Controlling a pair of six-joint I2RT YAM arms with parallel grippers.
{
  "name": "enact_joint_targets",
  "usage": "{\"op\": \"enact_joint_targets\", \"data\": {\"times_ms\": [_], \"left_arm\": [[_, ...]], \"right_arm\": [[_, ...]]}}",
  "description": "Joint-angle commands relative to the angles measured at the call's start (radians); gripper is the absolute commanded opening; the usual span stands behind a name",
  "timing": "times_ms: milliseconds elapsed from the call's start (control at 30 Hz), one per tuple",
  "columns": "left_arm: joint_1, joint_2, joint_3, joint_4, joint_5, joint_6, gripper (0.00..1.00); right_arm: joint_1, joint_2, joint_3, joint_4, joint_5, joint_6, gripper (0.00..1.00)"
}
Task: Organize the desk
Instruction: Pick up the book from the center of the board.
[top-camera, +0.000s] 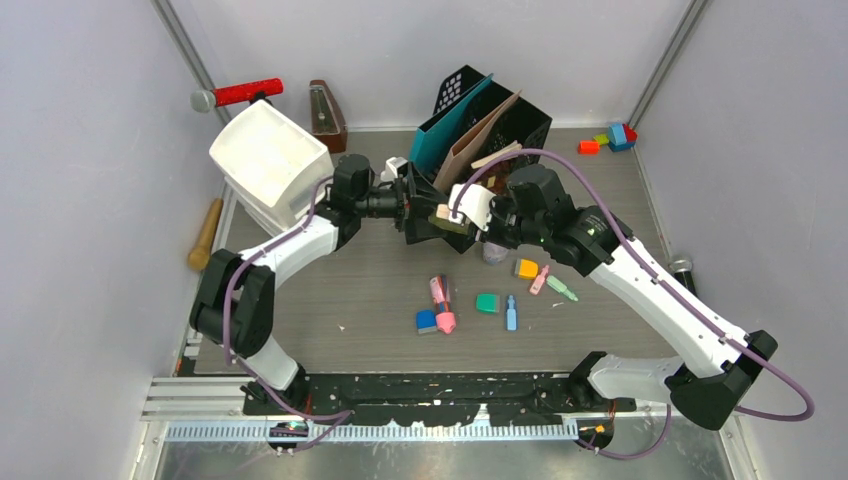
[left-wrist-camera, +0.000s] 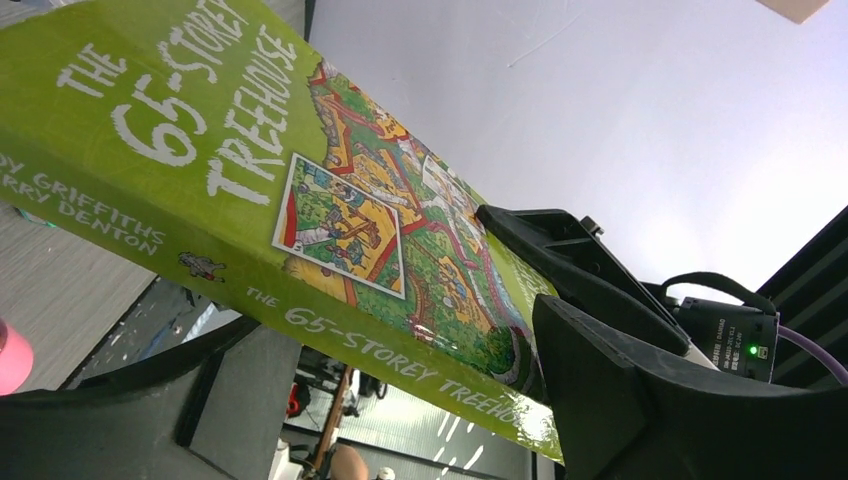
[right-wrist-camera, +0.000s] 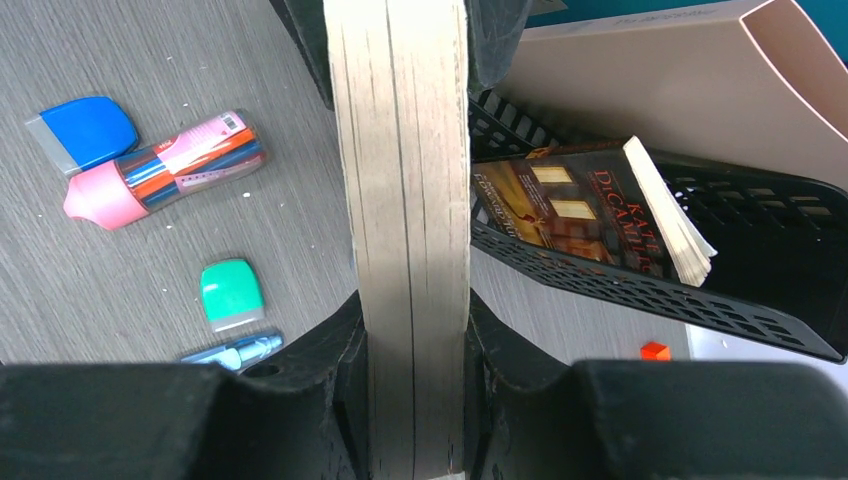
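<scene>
Grey-brown wood-grain desk (top-camera: 350, 290), matte, flecked with white crumbs, hemmed by pale lavender walls. Above its middle, a thick paperback book (left-wrist-camera: 330, 210), held off the surface and tilted.

Around one end of it, the left gripper (left-wrist-camera: 395, 335), still open, matte black plastic fingers closing on cover and back. Clamped from the other end by the right gripper (right-wrist-camera: 412, 340), fingers tight on both faces, with the rough cream page block between them, faintly streaked.

Glossy lime-green cover and spine. Chunky white hand-drawn lettering: "THE 65-STOREY TREEHOUSE", repeated smaller along the spine. Beside it "GRIFFITHS" and "DENTON", first names cut off. Busy cartoon treehouse artwork with a small white-framed panel.

Close by, a black plastic mesh holder (right-wrist-camera: 640, 290) with a dark second book (right-wrist-camera: 575, 210) lying inside, pages fanned, gold "KATE" and "DiCAMIL" legible. Smooth beige folder (right-wrist-camera: 640, 90) above it.

On the desk below:
- Clear pen tube (right-wrist-camera: 175, 160) with a rounded pink cap, label print too small to read.
- Rounded blue eraser (right-wrist-camera: 85, 130) with a grey end, just beside that cap.
- Green eraser (right-wrist-camera: 232, 293), apart from both.
</scene>
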Motion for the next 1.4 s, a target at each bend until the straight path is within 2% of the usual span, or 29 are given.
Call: {"op": "enact_joint_targets", "data": {"times_ms": [0,300,600,700,800,933,967,1067,1300,1367], "left_arm": [[-0.014,0.018,0.022,0.095,0.019,-0.019,0.82],[-0.045,0.020,0.025,0.207,0.031,-0.069,0.54],[-0.045,-0.046,0.016,0.252,0.053,-0.058,0.18],[-0.045,-0.068,0.020,0.228,0.070,-0.025,0.02],[-0.045,-0.092,0.033,0.172,0.098,0.033,0.00],[-0.045,-0.129,0.054,0.096,0.138,0.139,0.00],[-0.045,-0.142,0.064,0.056,0.145,0.176,0.00],[-0.045,-0.183,0.093,-0.074,0.156,0.310,0.00],[-0.044,-0.288,0.193,-0.470,0.192,0.724,0.00],[-0.044,-0.316,0.230,-0.665,0.184,0.906,0.00]], "right_arm": [[0.013,-0.014,0.015,0.121,-0.086,0.035,0.00],[0.013,0.013,0.004,0.116,-0.187,0.078,0.02],[0.013,-0.005,-0.055,0.068,-0.307,0.045,0.18],[0.013,-0.010,-0.081,0.077,-0.339,0.053,0.27],[0.012,-0.015,-0.092,0.081,-0.359,0.062,0.38],[0.013,-0.036,-0.096,0.086,-0.357,0.077,0.58],[0.013,-0.045,-0.092,0.085,-0.354,0.083,0.65],[0.011,-0.064,-0.077,0.076,-0.352,0.095,0.75],[-0.034,-0.107,-0.057,0.060,-0.373,0.133,0.86],[-0.067,-0.129,-0.065,0.082,-0.378,0.161,0.87]]}}
